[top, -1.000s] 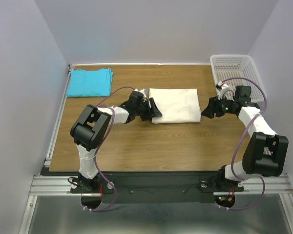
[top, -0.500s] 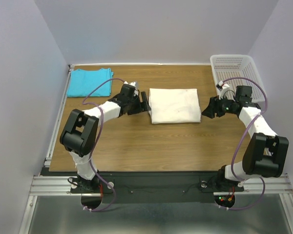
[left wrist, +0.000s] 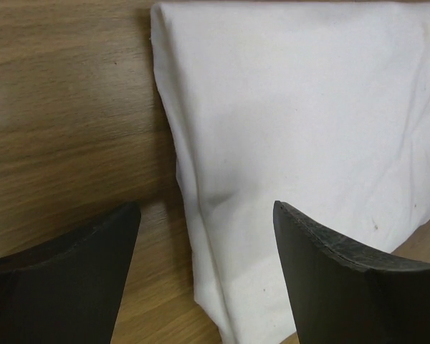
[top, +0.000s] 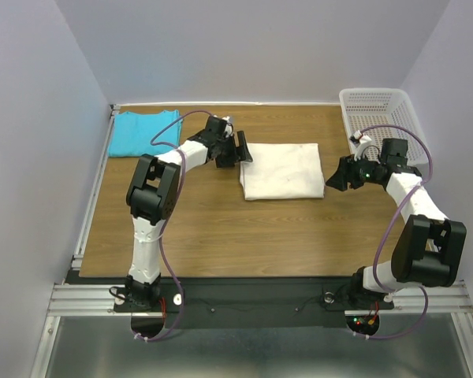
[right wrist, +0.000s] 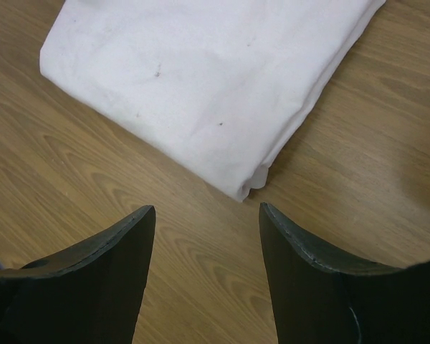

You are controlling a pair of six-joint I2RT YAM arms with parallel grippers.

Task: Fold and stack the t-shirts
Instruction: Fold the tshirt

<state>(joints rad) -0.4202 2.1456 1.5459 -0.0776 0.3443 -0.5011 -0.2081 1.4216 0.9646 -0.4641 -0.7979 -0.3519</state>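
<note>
Cream t-shirt (top: 282,169): folded rectangle, frame centre, long axis left-right. Left gripper (top: 243,148), right gripper (top: 333,175): jaws apart, empty.

Cream t-shirt (top: 283,169) folded into a flat rectangle mid-table, turquoise t-shirt (top: 145,132) folded at far-left corner, well apart

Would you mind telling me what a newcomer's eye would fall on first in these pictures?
The folded cream t-shirt in the middle of the wooden table stands out first. The left gripper is open by its left edge and the right gripper is open by its right edge, and neither holds it. Next come the folded turquoise t-shirt at the far left corner and the white basket at the far right.
</note>
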